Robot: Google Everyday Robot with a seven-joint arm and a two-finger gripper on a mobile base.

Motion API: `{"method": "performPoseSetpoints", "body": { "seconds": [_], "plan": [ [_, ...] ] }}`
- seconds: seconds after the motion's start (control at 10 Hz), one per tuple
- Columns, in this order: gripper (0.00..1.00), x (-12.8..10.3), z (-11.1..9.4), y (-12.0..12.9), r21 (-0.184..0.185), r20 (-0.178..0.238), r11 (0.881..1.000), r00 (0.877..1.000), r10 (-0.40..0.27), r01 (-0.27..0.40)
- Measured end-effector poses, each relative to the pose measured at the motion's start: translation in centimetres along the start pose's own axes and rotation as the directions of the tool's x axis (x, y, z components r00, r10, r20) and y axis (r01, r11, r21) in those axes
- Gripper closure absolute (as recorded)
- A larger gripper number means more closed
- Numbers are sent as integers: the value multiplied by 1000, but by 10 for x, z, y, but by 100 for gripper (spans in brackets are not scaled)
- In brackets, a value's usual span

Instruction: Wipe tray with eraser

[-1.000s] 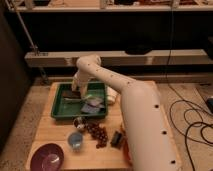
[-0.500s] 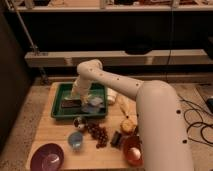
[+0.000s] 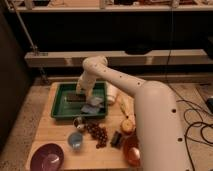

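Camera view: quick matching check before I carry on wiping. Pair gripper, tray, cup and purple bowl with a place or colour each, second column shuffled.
Column 1
1. gripper
2. tray
3. cup
4. purple bowl

Column 2
a. green
b. front-left corner of the table
c. down inside the tray, at the eraser
d. between the purple bowl and the grapes

Pairs: 1-c, 2-a, 3-d, 4-b
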Motion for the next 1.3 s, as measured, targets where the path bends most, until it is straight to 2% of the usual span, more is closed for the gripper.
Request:
{"method": "performPoseSetpoints", "body": {
  "seconds": [0.2, 0.4, 0.6, 0.8, 1.2, 1.3],
  "plan": [
    [100, 28, 5, -19, 3, -31, 999, 999, 35, -35],
    [100, 37, 16, -34, 4, -45, 998, 997, 57, -57],
    [100, 26, 33, -53, 8, -32, 998, 997, 64, -64],
    [100, 9, 47, -63, 28, -20, 998, 998, 57, -57],
    [100, -22, 49, -38, 53, -18, 999, 1000, 12, -11],
    [100, -27, 44, -29, 63, -14, 998, 1000, 5, -4]
  ]
}}
